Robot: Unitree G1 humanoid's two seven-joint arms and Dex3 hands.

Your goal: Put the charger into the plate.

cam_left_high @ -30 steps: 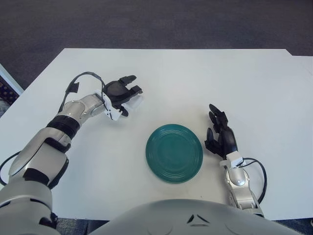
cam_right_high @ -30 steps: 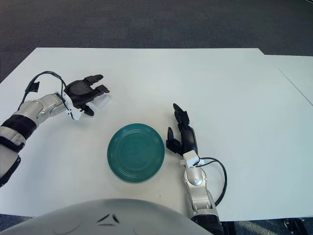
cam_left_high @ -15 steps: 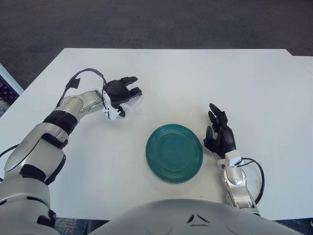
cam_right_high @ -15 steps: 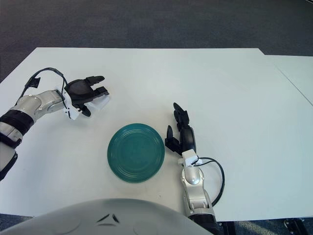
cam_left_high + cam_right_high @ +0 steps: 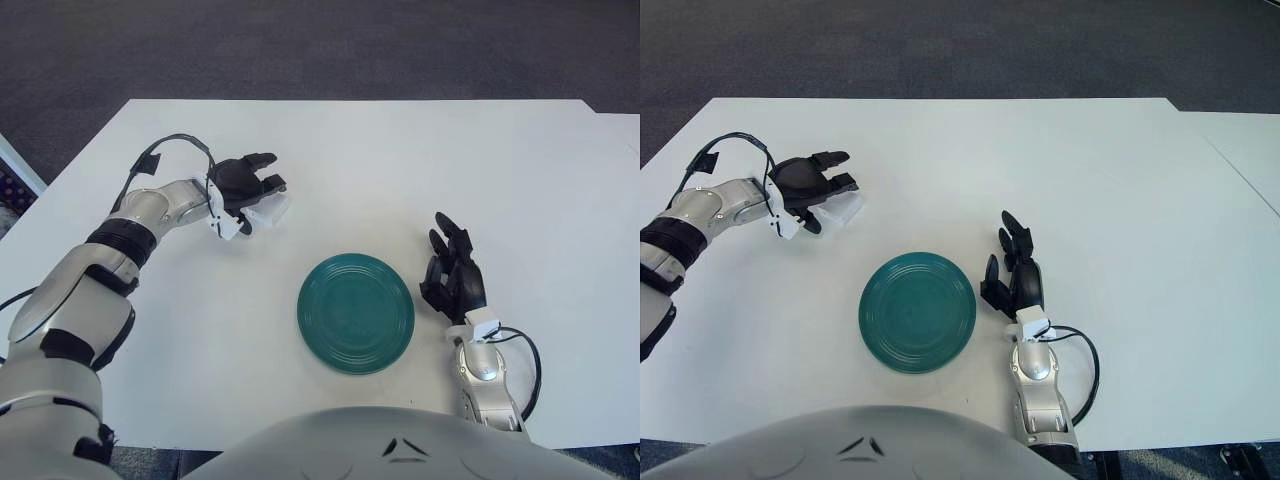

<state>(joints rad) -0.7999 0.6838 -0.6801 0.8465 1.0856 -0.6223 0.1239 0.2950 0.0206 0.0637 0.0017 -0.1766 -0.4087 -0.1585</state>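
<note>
A white charger [image 5: 269,212] lies on the table [image 5: 520,190], up and to the left of the teal plate [image 5: 356,312]. My left hand [image 5: 247,190] hovers right over the charger's left side, black fingers spread above it and the thumb below, not closed on it. Part of the charger is hidden under the palm. The plate holds nothing. My right hand [image 5: 454,276] shows just right of the plate, fingers relaxed and holding nothing.
A black cable [image 5: 170,155] loops off my left wrist. The white table's far edge [image 5: 350,101] meets dark carpet, and a second white surface [image 5: 1240,150] adjoins at the right.
My left hand has shifted slightly up and left while staying over the charger, which has barely moved. My right hand has edged a little to the right, away from the plate.
</note>
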